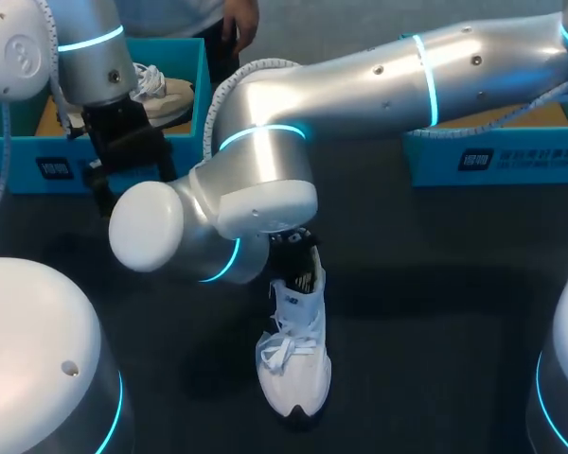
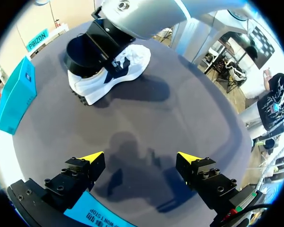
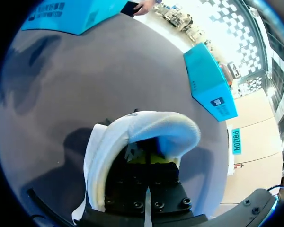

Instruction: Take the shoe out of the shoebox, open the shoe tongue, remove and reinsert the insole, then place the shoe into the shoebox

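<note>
A white shoe [image 1: 293,364] with white laces lies on the dark table, toe toward the front edge. My right arm reaches in across the middle, and its gripper [image 1: 298,270] is pushed down into the shoe's opening. From the right wrist, that gripper [image 3: 149,160] is shut, its yellow tips together deep inside the shoe [image 3: 142,127]. Whether anything is pinched between them is hidden. My left gripper [image 2: 141,158] hangs open over bare table, well short of the shoe [image 2: 118,71]. It hovers in front of the left blue shoebox [image 1: 38,142].
A second, beige shoe [image 1: 166,93] rests in the left blue shoebox. Another blue box [image 1: 492,156] stands at the back right. My right arm's wrist [image 1: 170,227] bulks over the table's left middle, close to my left gripper [image 1: 123,165].
</note>
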`<state>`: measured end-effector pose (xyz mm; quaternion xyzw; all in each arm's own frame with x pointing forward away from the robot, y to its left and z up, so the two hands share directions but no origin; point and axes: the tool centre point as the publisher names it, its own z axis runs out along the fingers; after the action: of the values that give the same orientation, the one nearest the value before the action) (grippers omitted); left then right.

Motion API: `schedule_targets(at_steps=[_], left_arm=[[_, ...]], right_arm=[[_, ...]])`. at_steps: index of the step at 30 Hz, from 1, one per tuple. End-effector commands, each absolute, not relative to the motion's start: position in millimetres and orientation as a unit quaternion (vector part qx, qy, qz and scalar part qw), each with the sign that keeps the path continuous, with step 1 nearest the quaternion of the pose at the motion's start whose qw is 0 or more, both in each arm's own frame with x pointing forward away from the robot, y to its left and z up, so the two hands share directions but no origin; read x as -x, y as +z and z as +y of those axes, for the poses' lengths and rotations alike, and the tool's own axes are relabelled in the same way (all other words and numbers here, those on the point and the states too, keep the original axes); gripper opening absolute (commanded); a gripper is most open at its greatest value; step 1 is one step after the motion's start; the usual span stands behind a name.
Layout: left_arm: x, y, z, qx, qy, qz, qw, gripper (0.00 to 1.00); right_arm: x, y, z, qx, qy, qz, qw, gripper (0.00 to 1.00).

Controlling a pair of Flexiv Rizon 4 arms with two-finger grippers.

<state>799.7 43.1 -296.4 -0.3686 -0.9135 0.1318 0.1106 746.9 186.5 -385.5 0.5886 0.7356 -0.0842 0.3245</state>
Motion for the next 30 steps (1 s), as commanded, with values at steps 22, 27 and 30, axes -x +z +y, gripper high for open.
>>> schedule_targets(at_steps=[22, 27, 30], left_arm=[[-807.5, -285.8, 82.6, 0.307, 0.154, -0.937, 0.060, 1.00], [-807.5, -285.8, 82.6, 0.307, 0.154, -0.937, 0.060, 1.00], [-807.5, -285.8, 82.6, 0.307, 0.154, -0.937, 0.060, 1.00]], right_arm=[[-737.7, -401.8, 201.5, -0.640, 0.040, 0.726, 0.250, 0.00], [-735.0, -377.3, 199.6, -0.635, 0.072, 0.724, 0.259, 0.00], [-734.0, -366.9, 197.6, -0.635, 0.077, 0.722, 0.265, 0.00]])
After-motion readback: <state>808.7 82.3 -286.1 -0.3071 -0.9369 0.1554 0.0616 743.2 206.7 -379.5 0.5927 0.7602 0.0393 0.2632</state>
